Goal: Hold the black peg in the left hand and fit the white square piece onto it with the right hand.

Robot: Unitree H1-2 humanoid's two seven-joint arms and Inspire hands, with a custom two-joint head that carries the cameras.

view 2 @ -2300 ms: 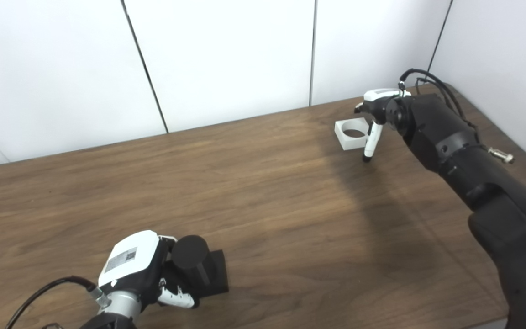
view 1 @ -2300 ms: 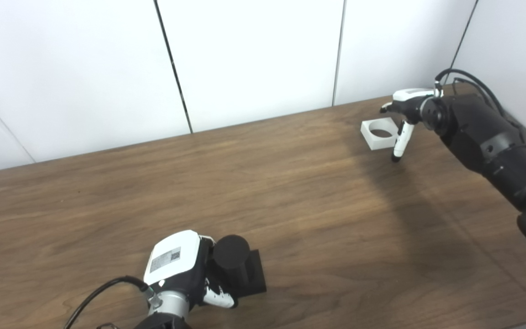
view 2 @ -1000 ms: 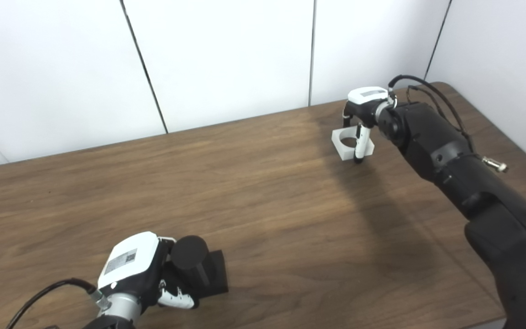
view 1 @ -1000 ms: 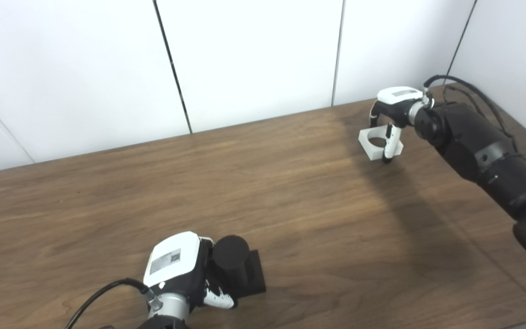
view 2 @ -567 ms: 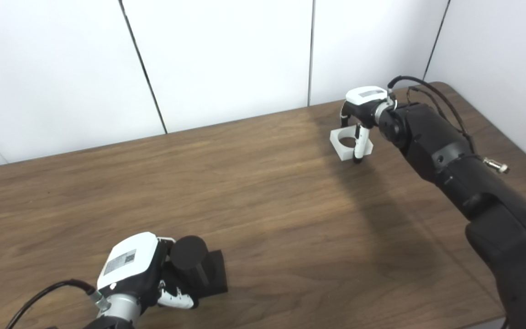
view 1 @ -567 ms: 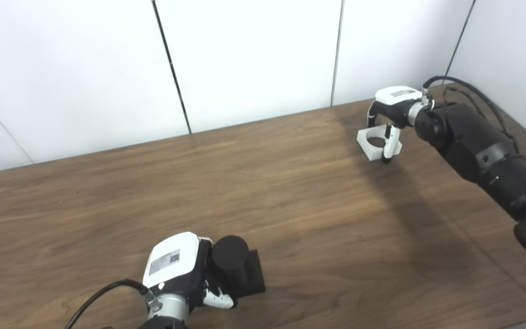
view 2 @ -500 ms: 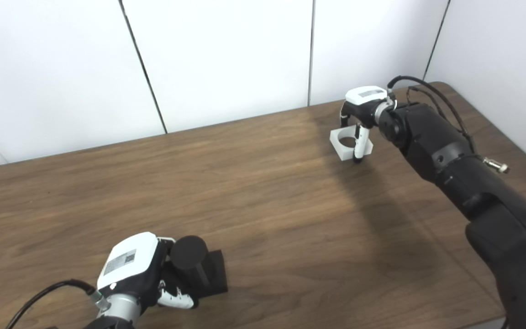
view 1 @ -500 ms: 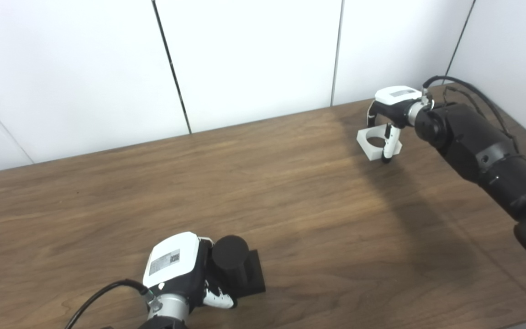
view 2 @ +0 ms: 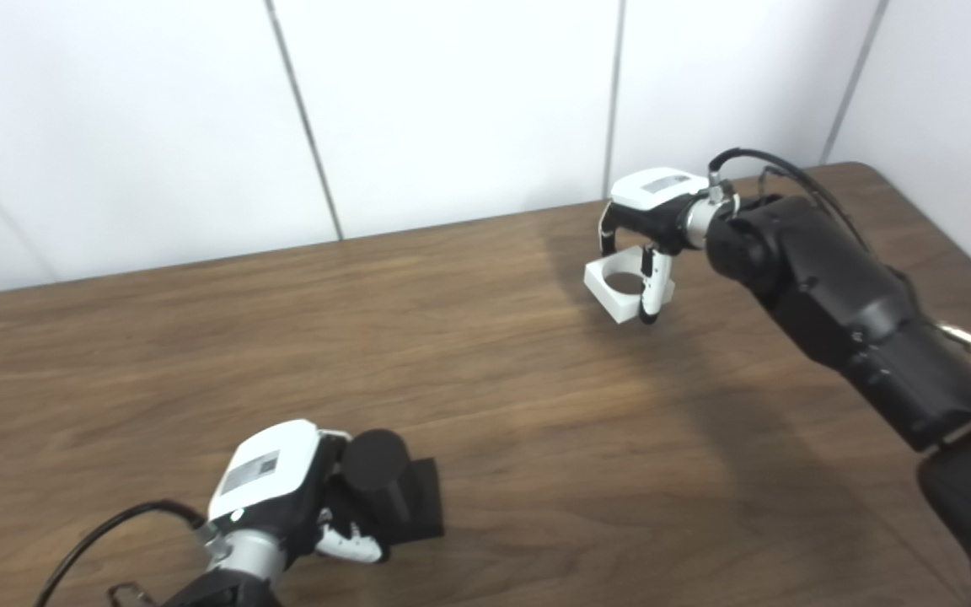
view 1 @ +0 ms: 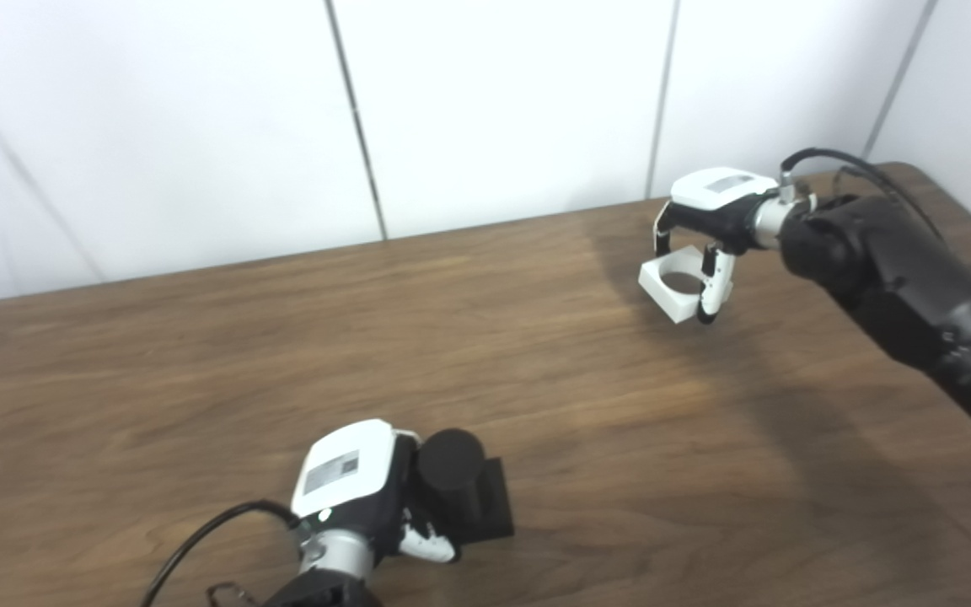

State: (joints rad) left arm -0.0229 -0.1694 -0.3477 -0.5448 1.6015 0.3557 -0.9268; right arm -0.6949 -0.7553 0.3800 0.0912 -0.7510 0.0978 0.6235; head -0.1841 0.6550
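Fingers of the right hand (view 1: 709, 240) are now clamped on the white square piece (view 1: 678, 289), which looks tilted and lifted off the wood at about 2 o'clock; a couple of seconds ago they were just beside it, spread. The camera has shifted too. So the pickup seems done and the carry comes next. Left hand (view 1: 367, 489) stays wrapped around the black peg (view 1: 450, 472) at 7 o'clock, well apart. Brown wooden table (view 1: 283, 354), plain white panel walls (view 1: 494, 101) behind.

A bare lab test bench: wooden table (view 1: 199, 354) against plain white wall panels (view 1: 494, 110).
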